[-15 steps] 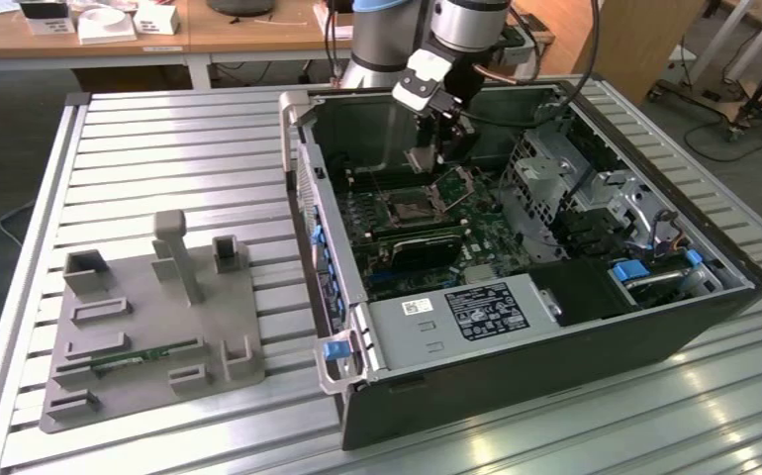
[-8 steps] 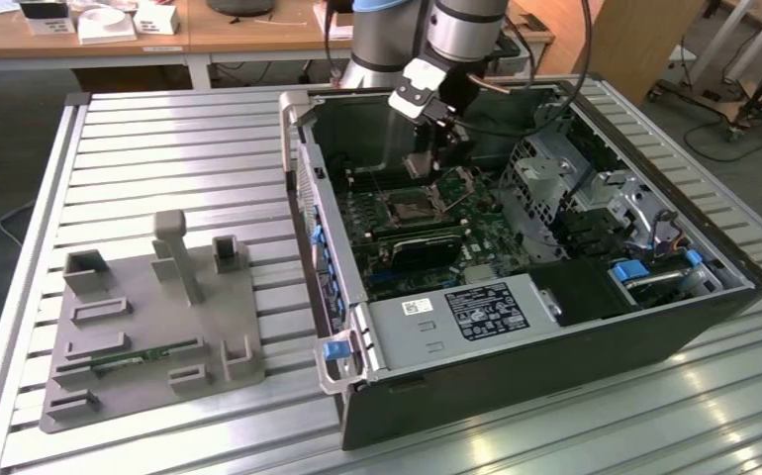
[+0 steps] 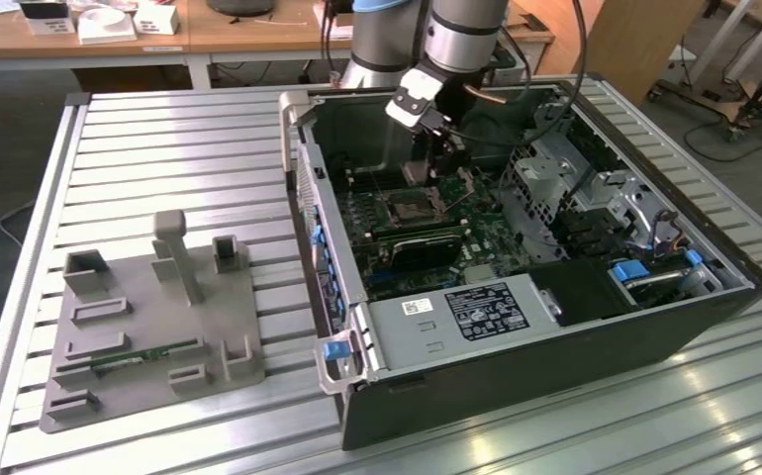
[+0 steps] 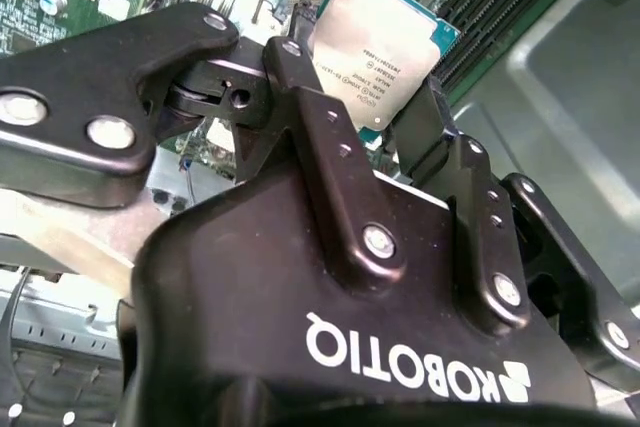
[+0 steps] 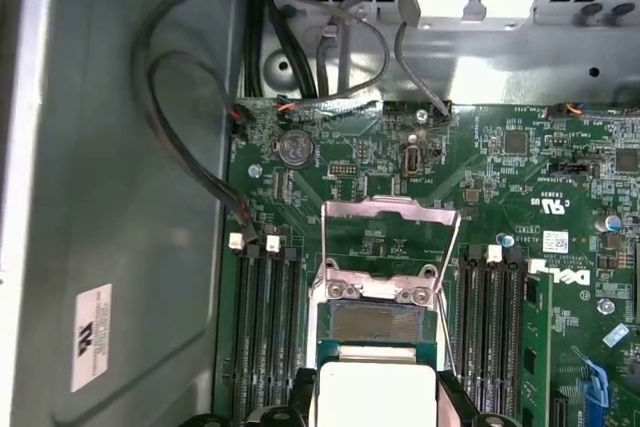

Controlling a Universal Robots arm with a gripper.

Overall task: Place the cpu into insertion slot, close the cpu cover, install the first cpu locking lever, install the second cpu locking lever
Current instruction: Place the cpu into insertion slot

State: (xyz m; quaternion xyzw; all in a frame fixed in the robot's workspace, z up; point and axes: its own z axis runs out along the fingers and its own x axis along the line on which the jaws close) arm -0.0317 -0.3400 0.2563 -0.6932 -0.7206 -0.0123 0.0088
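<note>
Gripper: clenched on cpu, just above slot. Cover: upright, prob. fully open. Loc.: inside PC case.

The insertion slot lies open between memory slots, its cpu cover swung up.

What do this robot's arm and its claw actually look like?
The arm is a thick silver-grey tube with a white block at its wrist and black cables hanging beside it. The gripper is matte black, with jointed linkage fingers pinned by silver bolts and white lettering on its body.
</note>
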